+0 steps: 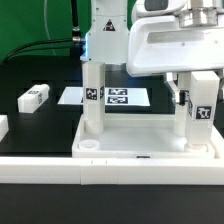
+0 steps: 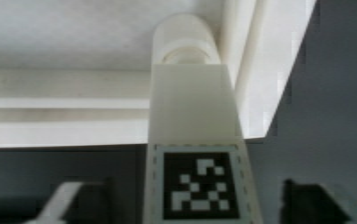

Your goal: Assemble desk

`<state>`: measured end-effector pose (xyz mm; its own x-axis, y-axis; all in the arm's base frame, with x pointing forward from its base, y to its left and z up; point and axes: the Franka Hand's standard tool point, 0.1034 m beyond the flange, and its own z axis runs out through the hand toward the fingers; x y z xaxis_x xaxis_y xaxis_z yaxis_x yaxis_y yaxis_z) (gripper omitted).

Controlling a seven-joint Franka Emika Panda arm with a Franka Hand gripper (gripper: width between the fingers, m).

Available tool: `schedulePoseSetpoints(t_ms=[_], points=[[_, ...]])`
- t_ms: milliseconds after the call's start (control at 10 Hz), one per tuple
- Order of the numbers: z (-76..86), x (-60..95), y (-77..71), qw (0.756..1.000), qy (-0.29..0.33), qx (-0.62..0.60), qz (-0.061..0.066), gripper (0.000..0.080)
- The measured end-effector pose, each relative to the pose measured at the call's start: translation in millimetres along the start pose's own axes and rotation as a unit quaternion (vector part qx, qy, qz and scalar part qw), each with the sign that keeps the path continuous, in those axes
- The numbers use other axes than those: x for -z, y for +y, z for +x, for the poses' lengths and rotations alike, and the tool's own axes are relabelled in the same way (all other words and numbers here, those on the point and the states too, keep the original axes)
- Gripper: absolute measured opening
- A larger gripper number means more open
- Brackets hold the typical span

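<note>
Bright, even light bleaches the white tabletop [image 1: 150, 151] in the exterior view, leaving only faint shadows. In the wrist view the close leg [image 2: 198, 110] looks fairly sharp, its tag [image 2: 201, 186] clear.

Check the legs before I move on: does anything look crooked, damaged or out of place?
The leg on the exterior view's right and the leg on its left both stand upright in the tabletop; nothing stands out.
</note>
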<state>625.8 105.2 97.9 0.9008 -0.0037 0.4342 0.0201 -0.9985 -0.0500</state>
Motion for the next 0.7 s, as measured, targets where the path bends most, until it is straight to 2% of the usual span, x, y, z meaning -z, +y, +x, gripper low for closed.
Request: schedulePoseSetpoints(t_ms=[100,400,700], points=[[1.8,3.4,-1.8,1.000,-0.002,0.000,0.002,0.0597],[10.4,16.7,-3.7,1.000,-0.004,-0.002,0.007,0.0645],[28.9,41.2,2.7,0.999,-0.027,-0.011,0.014,0.0649]])
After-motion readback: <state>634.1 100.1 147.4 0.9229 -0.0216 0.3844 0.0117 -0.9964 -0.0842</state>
